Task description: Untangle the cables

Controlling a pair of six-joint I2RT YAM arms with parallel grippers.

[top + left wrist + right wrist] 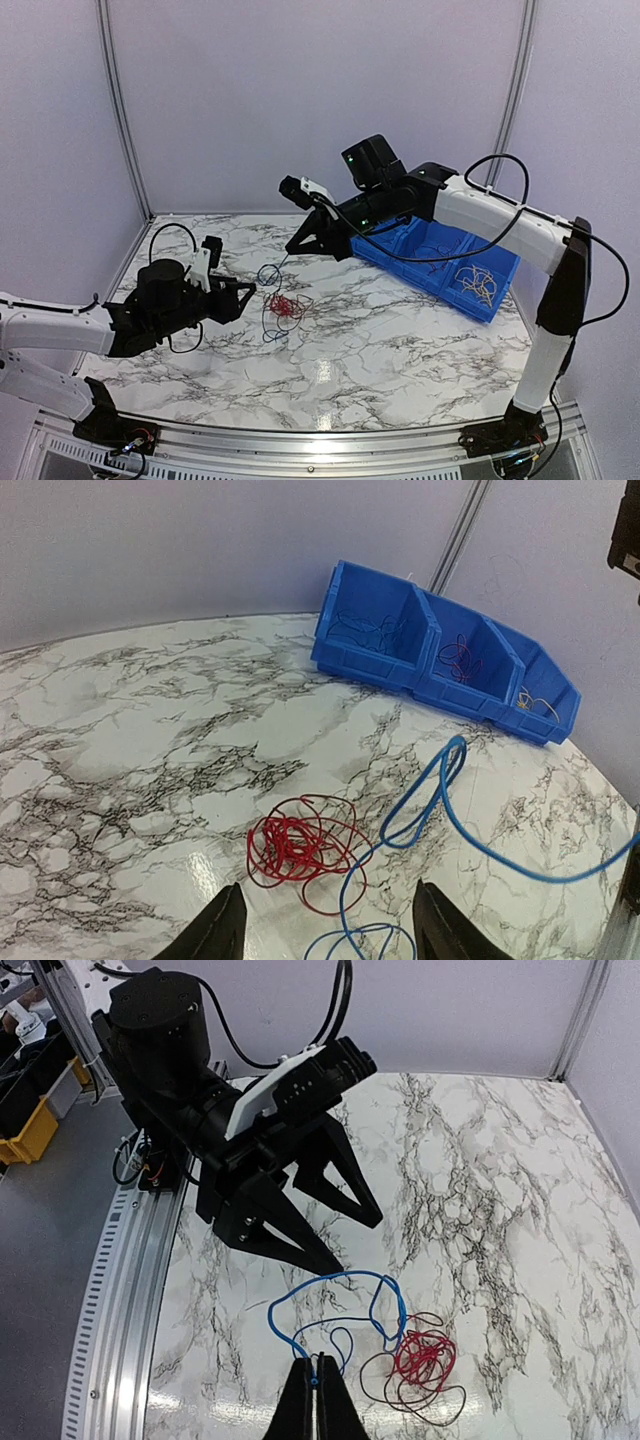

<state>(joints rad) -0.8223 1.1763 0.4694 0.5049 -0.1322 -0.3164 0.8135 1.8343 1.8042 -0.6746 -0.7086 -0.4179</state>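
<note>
From the top camera I see the red cable [287, 305] bunched near the middle of the marble table [400, 340]. The blue cable [270, 278] loops just beside it and rises to the right gripper [293, 250], and a blue bin [440, 262] sits far right. On the left wrist view, the left gripper [330, 930] stands open, gripping nothing, with both cables just ahead of it. On the right wrist view, the right jaws are pinched shut on a strand of the blue cable.

— What is crowding the table [420, 345]?
— The blue bin [365, 668] is walling off the far right corner, and the blue cable [445, 780] is slanting up to the right gripper [315, 1372] mid-table.
— And free room?
— The near right side is lying open.
</note>
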